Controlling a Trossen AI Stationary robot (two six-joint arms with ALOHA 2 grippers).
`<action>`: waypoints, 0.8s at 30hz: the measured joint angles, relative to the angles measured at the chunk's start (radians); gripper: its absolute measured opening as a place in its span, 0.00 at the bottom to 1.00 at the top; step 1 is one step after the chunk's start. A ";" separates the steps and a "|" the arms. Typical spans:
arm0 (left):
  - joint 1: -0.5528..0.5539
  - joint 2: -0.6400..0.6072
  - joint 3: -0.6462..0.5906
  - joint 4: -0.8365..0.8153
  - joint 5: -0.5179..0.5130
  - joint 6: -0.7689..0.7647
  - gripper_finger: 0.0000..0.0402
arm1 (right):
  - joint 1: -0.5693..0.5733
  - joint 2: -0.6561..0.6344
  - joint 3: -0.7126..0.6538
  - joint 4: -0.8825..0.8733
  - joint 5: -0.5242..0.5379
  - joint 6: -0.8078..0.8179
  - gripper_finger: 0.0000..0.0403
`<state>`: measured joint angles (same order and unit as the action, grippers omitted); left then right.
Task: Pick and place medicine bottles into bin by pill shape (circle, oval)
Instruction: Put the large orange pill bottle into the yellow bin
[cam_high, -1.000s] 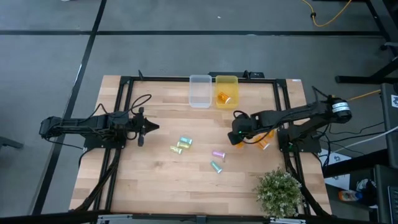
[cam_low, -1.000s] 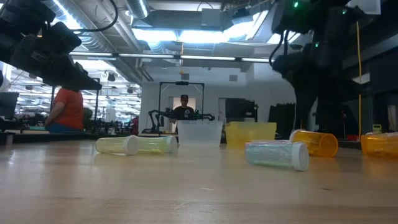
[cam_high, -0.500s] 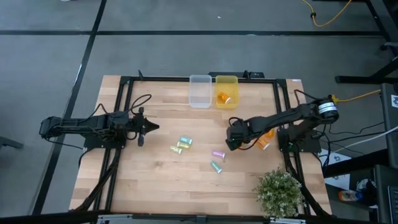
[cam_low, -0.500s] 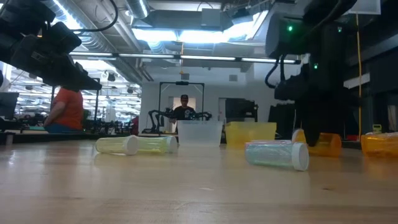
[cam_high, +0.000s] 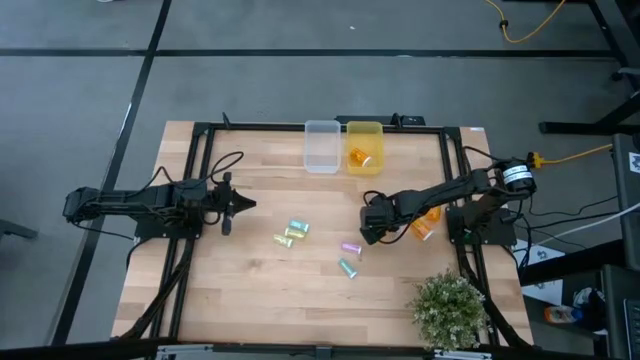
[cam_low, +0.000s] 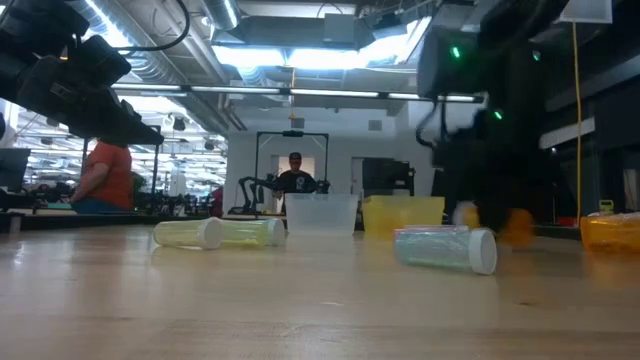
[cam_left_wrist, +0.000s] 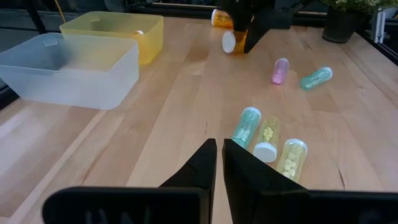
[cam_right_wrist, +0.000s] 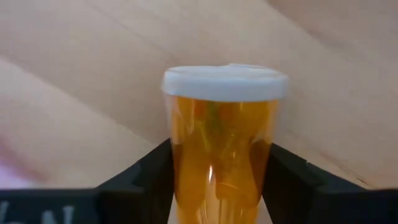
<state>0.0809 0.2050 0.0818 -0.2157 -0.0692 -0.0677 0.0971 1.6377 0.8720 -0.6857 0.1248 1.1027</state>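
My right gripper (cam_high: 371, 231) is low over the table's right middle, shut on an orange medicine bottle (cam_right_wrist: 221, 143) with a white cap (cam_right_wrist: 224, 82). The bottle shows blurred in the low view (cam_low: 490, 222). Two more orange bottles (cam_high: 426, 224) lie on their sides just to its right. A pink bottle (cam_high: 351, 246) and a teal one (cam_high: 347, 267) lie nearby. A yellow-green and teal cluster (cam_high: 290, 233) lies at mid-table. My left gripper (cam_high: 245, 205) hovers shut and empty at the left. My right gripper pinches the orange bottle's body (cam_right_wrist: 186, 155) well back from the cap, one finger (cam_right_wrist: 146, 171) on each side. The bottle runs along the fingers, its capped end past their tips. Whether it is clear of the table, I cannot tell.
A clear bin (cam_high: 321, 146) and a yellow bin (cam_high: 364, 132) stand side by side at the far edge; the yellow one holds an orange bottle (cam_high: 360, 157). A potted plant (cam_high: 448, 310) stands at the near right corner. A person shows in the room beyond.
My right gripper has come down over the orange bottle lying at the right. The bottle has stayed in about the same place.
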 joint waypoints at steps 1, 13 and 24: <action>0.000 0.000 0.000 0.000 0.000 0.000 0.06 | 0.000 -0.009 0.014 0.002 0.017 -0.017 0.46; 0.000 0.000 0.000 0.000 0.000 0.000 0.06 | -0.151 -0.041 0.217 0.043 0.353 -0.340 0.45; 0.000 0.000 0.000 0.000 -0.001 0.000 0.06 | -0.419 -0.037 0.259 0.197 0.312 -0.561 0.46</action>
<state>0.0811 0.2052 0.0817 -0.2157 -0.0700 -0.0677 -0.3222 1.6005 1.1315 -0.4883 0.4364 0.5419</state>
